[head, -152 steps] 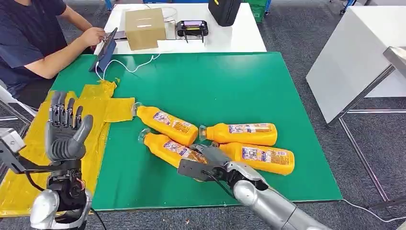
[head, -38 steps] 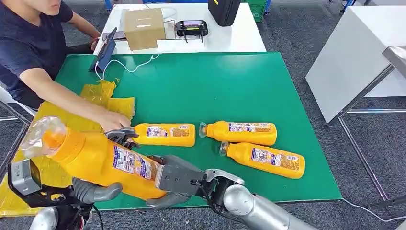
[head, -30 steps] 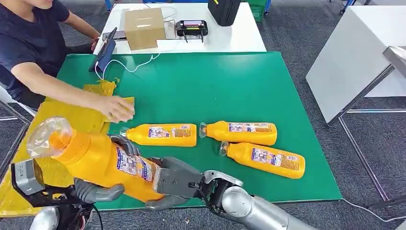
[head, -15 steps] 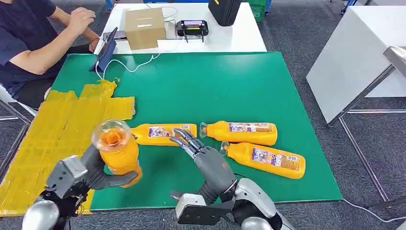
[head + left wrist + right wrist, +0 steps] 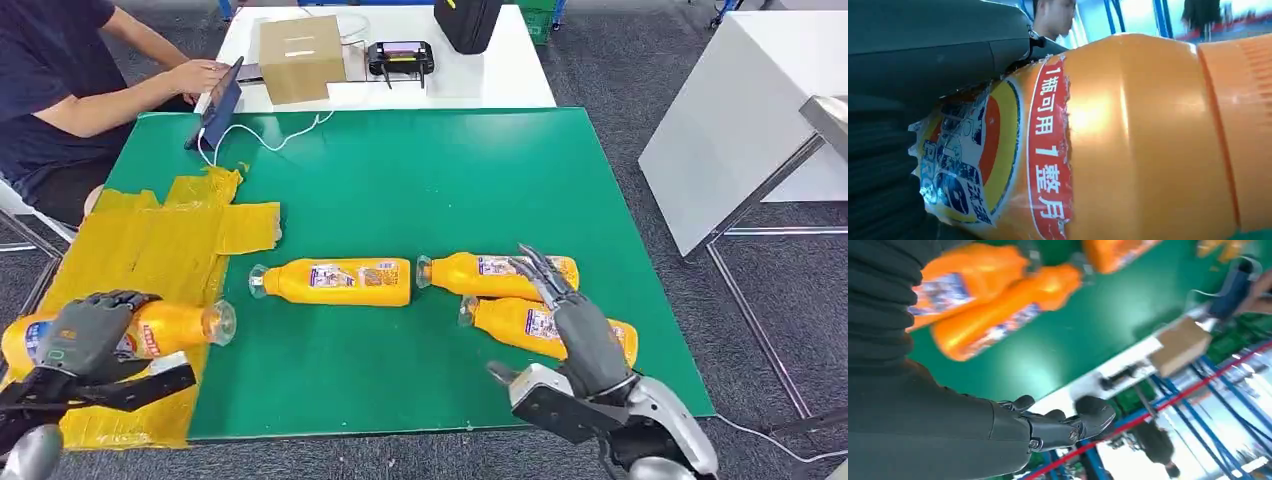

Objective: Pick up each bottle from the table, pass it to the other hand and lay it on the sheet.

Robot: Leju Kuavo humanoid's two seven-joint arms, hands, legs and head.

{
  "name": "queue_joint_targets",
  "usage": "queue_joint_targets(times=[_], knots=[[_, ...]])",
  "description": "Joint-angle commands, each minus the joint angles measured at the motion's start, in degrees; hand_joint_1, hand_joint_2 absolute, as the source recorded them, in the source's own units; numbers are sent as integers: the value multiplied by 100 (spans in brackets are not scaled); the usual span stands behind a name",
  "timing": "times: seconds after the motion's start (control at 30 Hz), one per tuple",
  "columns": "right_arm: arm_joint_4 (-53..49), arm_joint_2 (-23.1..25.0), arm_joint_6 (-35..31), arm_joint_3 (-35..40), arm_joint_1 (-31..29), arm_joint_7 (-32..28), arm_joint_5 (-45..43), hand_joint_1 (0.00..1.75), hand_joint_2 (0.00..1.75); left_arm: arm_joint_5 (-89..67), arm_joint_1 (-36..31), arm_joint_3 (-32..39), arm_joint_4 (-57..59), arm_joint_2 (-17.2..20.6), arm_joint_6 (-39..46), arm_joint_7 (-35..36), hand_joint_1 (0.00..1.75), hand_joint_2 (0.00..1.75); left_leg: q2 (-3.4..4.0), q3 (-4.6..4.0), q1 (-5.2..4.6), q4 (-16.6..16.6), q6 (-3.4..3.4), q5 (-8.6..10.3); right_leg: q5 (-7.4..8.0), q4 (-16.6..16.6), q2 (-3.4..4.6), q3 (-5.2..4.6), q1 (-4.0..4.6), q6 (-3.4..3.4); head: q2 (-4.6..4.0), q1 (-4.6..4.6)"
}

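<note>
From the head view, your left hand clamps a bottle lying over the yellow sheet, its clear cap poking toward the green table. Let go carelessly and it may roll off the sheet's near edge (it is round and sits close to it). Your right hand hovers empty, fingers spread, over two of the three bottles on the table; a low sweep could knock them.

The left wrist view shows the label pressed against the dark fingers, a firm hold.

The right wrist view confirms spread fingertips, nothing between them.
</note>
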Motion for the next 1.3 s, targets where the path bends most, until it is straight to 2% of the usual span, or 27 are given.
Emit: queue_joint_targets(times=[0.03, 0.17, 0.4, 0.47, 0.57, 0.77, 0.8, 0.83, 1.03, 1.3], knots=[[-248, -855, 301, -409, 756, 156, -129, 0, 175, 484, 89, -75, 1039, 187, -192, -443, 175, 175, -14, 23, -1, -7, -4, -6, -10, -5, 9, 24, -5, -5, 0, 0], [-217, -1001, 307, -424, 865, 212, -112, 0, 175, 709, 103, -207, 928, 61, -185, -552, 175, 175, -22, 22, 0, -6, -7, -8, -15, -6, 10, 25, -5, 2, 0, 0], [-211, -991, 311, -410, 834, 216, -112, 0, 175, 721, 103, -210, 912, 72, -198, -543, 175, 175, -18, 24, 1, -7, -9, -9, -12, -6, 15, 25, -3, 3, 0, 0], [-104, -1033, 363, -366, 863, 421, -83, 0, 175, 1205, 91, -286, 725, -143, -293, -834, 175, 175, -21, 25, 2, -7, -9, -9, -13, -8, 13, 29, -2, 3, 0, 0], [140, -930, 382, -312, 763, 480, -66, 0, 175, 1333, 5, -626, 460, -438, -327, -843, 175, 175, -31, 38, 2, -10, -8, -11, -17, -13, 10, 45, -4, 3, 0, -2], [302, -817, 450, -219, 544, 507, -19, 0, 175, 1482, -43, -953, 297, -461, -375, -795, 175, 175, -21, 24, 2, -8, -7, -5, -8, -13, 12, 30, -3, 5, 0, 0], [302, -817, 450, -219, 544, 507, -19, 0, 175, 1482, -43, -953, 297, -461, -375, -795, 148, 175, -19, 23, 0, -8, -7, -5, -8, -12, 14, 28, -5, 4, 0, 0], [331, -823, 497, -208, 495, 542, 40, 0, 175, 1544, -91, -1026, 376, -350, -524, -756, 0, 0, -20, 34, 3, -7, -10, -10, -11, -12, 21, 40, -3, 1, 0, 0], [846, -625, 623, -238, 139, 764, 304, 0, 175, 1539, -237, -1103, 528, -285, -479, -627, 0, 0, -18, 43, 8, -11, -13, -10, -9, -17, 27, 47, 2, -1, 0, -2], [1231, -602, 679, -464, 141, 833, 358, 0, 175, 1576, -271, -1085, 509, -155, -483, -605, 0, 0, -20, 44, 9, -6, -9, -13, -14, -15, 25, 52, 3, 1, 0, 0]])
